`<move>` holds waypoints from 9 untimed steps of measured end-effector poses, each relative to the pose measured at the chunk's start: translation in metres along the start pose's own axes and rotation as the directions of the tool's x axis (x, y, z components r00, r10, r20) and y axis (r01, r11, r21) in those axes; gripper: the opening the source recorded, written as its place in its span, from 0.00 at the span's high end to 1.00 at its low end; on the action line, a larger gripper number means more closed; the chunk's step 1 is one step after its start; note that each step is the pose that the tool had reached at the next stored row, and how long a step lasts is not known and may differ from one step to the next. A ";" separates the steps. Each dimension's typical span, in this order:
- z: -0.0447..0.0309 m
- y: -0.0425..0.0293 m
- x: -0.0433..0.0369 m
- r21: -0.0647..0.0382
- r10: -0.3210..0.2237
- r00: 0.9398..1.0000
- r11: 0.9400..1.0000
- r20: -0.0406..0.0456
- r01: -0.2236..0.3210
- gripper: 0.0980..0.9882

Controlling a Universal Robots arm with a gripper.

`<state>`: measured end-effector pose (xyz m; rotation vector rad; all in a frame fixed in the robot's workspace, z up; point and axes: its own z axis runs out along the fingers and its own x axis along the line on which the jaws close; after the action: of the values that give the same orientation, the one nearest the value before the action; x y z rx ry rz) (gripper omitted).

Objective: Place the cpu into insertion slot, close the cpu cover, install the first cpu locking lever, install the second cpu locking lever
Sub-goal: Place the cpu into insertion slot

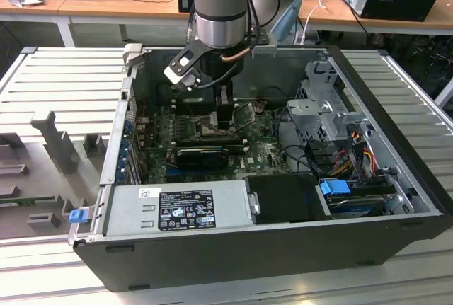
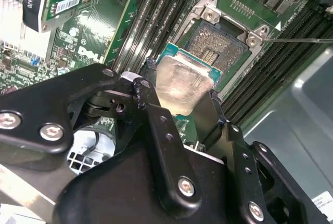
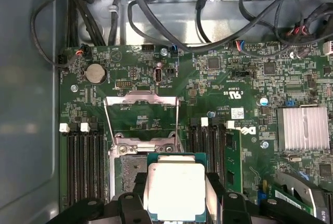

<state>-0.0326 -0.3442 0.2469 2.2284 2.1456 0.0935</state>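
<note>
Straight down, arm [image 1: 219, 8] reaches into case [image 1: 283, 248]; tool [image 2: 181, 90] clamps cpu [image 3: 175, 190], partly over insertion slot [image 2: 221, 42].

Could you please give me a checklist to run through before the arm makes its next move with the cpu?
1. Grip: ok, the hand is shut on the cpu, one finger on either side.
2. Insertion slot free: ok, its contacts lie bare.
3. Cpu cover open: ok, swung up off the slot.
4. Cpu squared over the slot: cannot tell; both wrist views show it overlapping one part of the slot.
</note>
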 end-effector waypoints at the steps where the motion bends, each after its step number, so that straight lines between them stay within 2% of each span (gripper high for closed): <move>1: 0.0011 -0.0003 0.0000 0.000 0.000 1.000 1.000 0.000 0.000 0.52; 5: 0.0121 -0.0012 0.0003 0.000 -0.001 1.000 1.000 0.000 0.001 0.52; 9: 0.0135 -0.0014 0.0049 0.000 -0.001 1.000 1.000 -0.002 0.001 0.52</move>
<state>-0.0328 -0.3392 0.2334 2.2280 2.1482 0.0954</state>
